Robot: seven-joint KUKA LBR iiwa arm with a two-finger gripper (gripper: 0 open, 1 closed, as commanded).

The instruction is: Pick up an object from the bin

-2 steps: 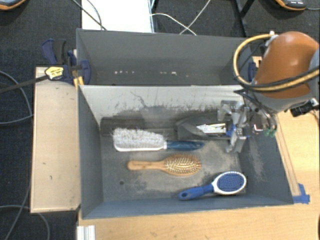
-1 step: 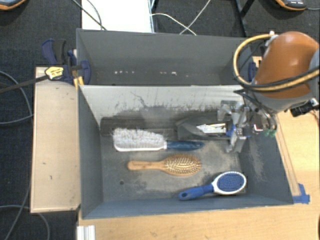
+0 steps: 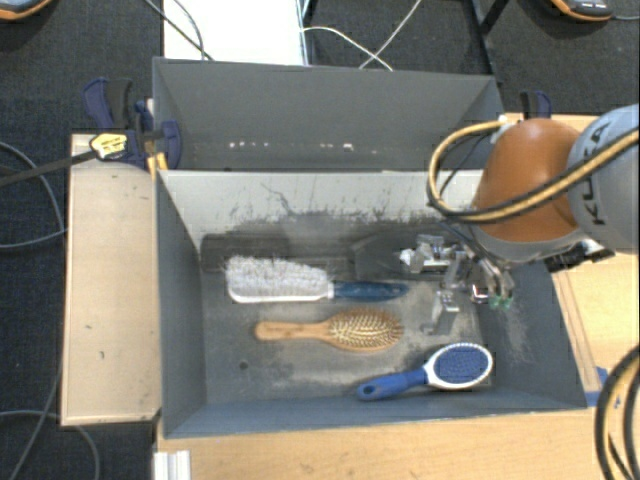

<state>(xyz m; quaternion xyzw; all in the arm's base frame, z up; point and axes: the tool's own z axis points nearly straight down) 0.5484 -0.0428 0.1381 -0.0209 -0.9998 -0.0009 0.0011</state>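
Note:
My gripper (image 3: 440, 308) hangs over the right half of the bin floor. It is just right of the wooden hairbrush's oval head (image 3: 366, 330) and above the blue round brush (image 3: 450, 368), which lies near the front wall. The blue handle tip of a white-bristled scrub brush (image 3: 280, 279) points toward the gripper from the left. Nothing shows held in the gripper.
The three brushes lie in a loose row from the bin's left middle to its front right. The arm and its orange cover reach in over the right rim. The sloped bin walls close in on all sides.

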